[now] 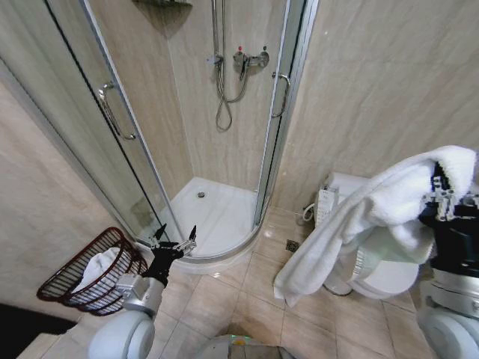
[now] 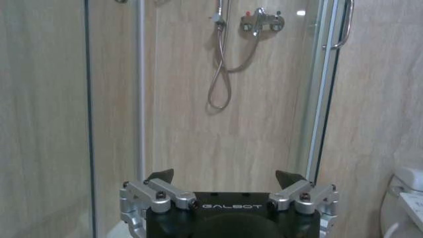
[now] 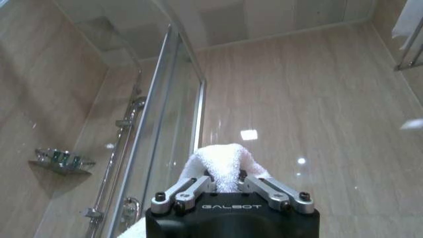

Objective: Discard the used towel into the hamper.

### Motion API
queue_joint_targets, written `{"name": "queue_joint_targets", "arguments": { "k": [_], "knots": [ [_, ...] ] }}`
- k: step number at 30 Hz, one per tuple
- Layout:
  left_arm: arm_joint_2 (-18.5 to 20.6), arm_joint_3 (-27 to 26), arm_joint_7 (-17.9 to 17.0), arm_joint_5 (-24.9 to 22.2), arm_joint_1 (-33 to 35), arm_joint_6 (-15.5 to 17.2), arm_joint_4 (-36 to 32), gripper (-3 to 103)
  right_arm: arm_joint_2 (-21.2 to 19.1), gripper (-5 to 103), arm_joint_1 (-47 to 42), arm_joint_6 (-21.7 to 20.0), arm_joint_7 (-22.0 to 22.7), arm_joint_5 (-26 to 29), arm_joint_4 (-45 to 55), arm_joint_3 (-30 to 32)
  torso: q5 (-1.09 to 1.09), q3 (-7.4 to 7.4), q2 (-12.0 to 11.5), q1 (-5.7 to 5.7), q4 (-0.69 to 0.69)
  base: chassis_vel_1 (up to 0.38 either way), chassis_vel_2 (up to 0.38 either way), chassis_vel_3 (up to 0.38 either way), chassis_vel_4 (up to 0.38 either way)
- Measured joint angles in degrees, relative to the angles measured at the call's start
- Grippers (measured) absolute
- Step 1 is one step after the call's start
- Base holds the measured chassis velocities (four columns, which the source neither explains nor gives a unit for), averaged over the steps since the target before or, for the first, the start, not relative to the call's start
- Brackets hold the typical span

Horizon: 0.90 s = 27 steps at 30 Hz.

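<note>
Tiled bathroom: white fluffy towel (image 1: 374, 217) draped from right tool (image 3: 228, 186).

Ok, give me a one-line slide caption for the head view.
Right end effector holds a white towel aloft beside the shower; hamper waits at floor left.

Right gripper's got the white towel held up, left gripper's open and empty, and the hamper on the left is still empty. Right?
Not quite: the hamper is not empty. The head view shows something white, cloth by the look of it, already lying inside. The rest holds: the right gripper is shut on the white towel, raised at the robot's right, and the left gripper is open and empty near the shower door.
</note>
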Motion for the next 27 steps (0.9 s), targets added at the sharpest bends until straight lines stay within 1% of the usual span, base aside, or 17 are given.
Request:
{"name": "queue_joint_targets", "arguments": {
  "k": [7,10,12,15,17,24,26,27],
  "knots": [
    [0.0,0.0,0.0,0.0,0.0,0.0,0.0,100,0.0,10,0.4,-0.2,-0.2,-0.2,0.0,-0.4,0.0,0.85,1.6,0.71,0.0,0.0,0.0,0.0,0.0],
    [0.0,0.0,0.0,0.0,0.0,0.0,0.0,100,0.1,10,0.3,-0.2,-0.3,-0.2,0.0,-0.4,0.0,1.56,2.8,1.22,0.0,0.0,0.0,0.0,0.0],
    [0.0,0.0,0.0,0.0,0.0,0.0,0.0,100,0.1,10,0.3,-0.2,-0.3,-0.2,0.0,-0.4,0.0,1.66,2.9,1.29,0.0,0.0,0.0,0.0,0.0],
    [0.0,0.0,0.0,0.0,0.0,0.0,0.0,100,-0.2,10,0.4,-0.2,-0.3,-0.1,0.0,-0.2,-0.01,2.32,4.0,1.75,0.0,0.0,0.0,0.0,0.0],
    [0.0,0.0,0.0,0.0,0.0,0.0,0.0,100,-0.2,10,0.5,-0.2,-0.3,-0.1,0.0,-0.2,0.0,2.41,4.2,1.84,0.0,0.0,0.0,0.0,0.0],
    [0.0,0.0,0.0,0.0,0.0,0.0,0.0,100,0.1,10,0.7,-0.3,-0.4,-0.1,0.0,-0.5,0.0,3.62,6.4,2.82,0.0,0.0,0.0,0.0,0.0],
    [0.0,0.0,0.0,0.0,0.0,0.0,0.0,100,0.1,10,0.7,-0.3,-0.4,-0.1,0.0,-0.5,0.0,3.71,6.6,2.91,0.0,0.0,0.0,0.0,0.0],
    [0.0,0.0,0.0,0.0,0.0,0.0,0.0,100,0.0,10,0.7,-0.3,-0.4,-0.1,0.0,-0.5,0.0,4.03,7.2,3.18,0.0,0.0,0.0,0.0,0.0]
  ]
}}
